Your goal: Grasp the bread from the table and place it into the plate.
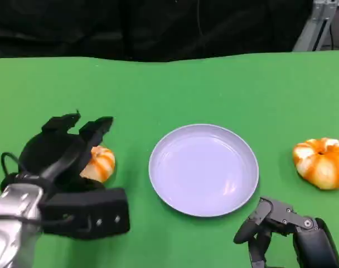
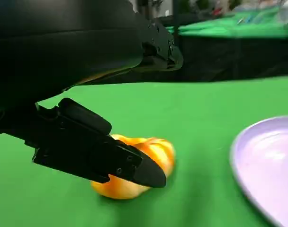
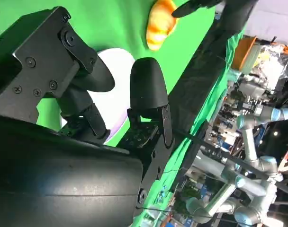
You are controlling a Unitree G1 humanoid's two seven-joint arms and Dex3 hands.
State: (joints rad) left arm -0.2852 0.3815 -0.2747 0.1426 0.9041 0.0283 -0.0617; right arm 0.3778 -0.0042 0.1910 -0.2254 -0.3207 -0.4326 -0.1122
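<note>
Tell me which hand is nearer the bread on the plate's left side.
Left. The left hand hovers right over that bread, fingers not yet around it; the right hand sits across the plate, far off.

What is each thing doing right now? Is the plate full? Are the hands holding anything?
Plate: empty, flat on the table.
Left bread: on the table, fingers not yet around it, not lifted.
Right bread: on the table, untouched.
Left hand: open, over the left bread.
Right hand: nearly closed, holds nothing.
</note>
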